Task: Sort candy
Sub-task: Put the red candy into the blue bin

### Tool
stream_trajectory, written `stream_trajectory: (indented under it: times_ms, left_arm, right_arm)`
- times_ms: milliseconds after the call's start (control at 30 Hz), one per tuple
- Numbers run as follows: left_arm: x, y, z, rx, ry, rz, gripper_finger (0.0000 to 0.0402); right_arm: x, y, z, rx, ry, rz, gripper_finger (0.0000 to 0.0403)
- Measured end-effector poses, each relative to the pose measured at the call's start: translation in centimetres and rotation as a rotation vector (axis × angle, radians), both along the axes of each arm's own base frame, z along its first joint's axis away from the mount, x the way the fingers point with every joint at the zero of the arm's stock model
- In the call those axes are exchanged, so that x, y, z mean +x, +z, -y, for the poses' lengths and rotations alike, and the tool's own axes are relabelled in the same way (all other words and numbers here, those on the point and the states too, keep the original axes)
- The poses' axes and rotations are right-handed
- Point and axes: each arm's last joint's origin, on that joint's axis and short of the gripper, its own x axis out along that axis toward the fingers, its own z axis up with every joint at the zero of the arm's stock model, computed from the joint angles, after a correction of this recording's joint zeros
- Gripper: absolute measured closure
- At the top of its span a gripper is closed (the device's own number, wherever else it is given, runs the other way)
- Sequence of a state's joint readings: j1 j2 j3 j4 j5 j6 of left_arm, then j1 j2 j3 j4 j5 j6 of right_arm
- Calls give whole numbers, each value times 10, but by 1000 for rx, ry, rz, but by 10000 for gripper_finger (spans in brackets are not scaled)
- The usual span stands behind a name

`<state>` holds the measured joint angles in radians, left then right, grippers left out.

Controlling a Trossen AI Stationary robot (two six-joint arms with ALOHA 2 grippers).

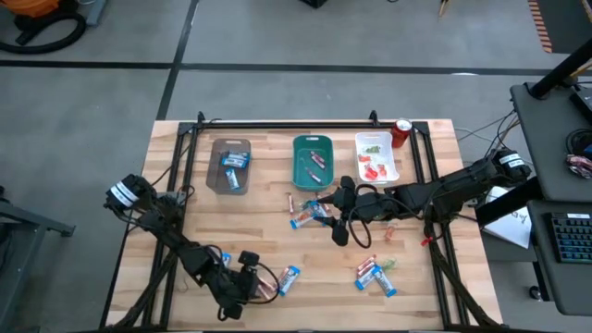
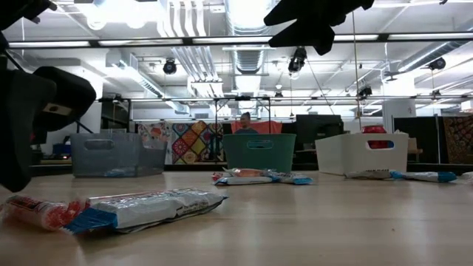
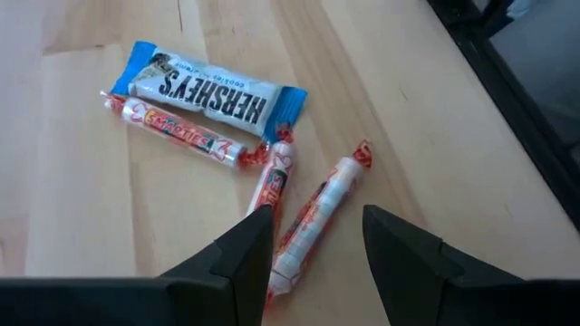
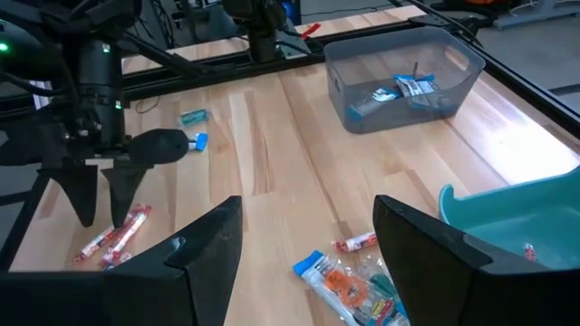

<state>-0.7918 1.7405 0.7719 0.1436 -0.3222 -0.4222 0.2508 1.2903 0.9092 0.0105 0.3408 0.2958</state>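
Near the table's front left, a blue-and-white bar [image 3: 204,91] and three slim red-and-white candy sticks lie flat on the wood. My left gripper [image 3: 315,222] hovers open just above them, slanting down, one stick [image 3: 319,206] showing between its fingers and a second stick [image 3: 275,179] beside it. From the right wrist view its fingertips [image 4: 101,206] stand clear above the sticks [image 4: 113,237]. My right gripper [image 1: 337,218] waits open high over the table's middle, beside a loose pile of candy [image 1: 310,213].
At the far edge stand a grey tray [image 1: 230,165] holding blue-wrapped bars, a teal tray [image 1: 313,159], a white tray [image 1: 376,157] with red and green pieces, and a red can [image 1: 401,132]. More candy [image 1: 375,275] lies near the front right. Bare wood lies between the piles.
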Motion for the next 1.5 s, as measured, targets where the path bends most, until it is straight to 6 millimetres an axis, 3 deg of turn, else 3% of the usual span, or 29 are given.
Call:
stream_trajectory:
  times_ms: [633,767,933,1167,1300,1500]
  left_arm:
    - [3,-20,3,-3,10,-3,251]
    - [3,-19,3,-7,9,-5,288]
    - [2,-16,3,-22,-6,-15,376]
    - [-8,23,1,-84,-42,34,380]
    - [-10,55,-9,-15,-19,198,391]
    - [-10,87,-34,194,178,435,386]
  right_arm:
    - [0,0,0,0,0,-1,165]
    - [0,0,0,5,-2,1,165]
    - [0,0,0,3,-1,0,165]
    - [4,-7,-9,15,101,-18,165]
    - [18,-25,-22,-32,152,-14,165]
    - [47,-44,-39,-199,246,185,165]
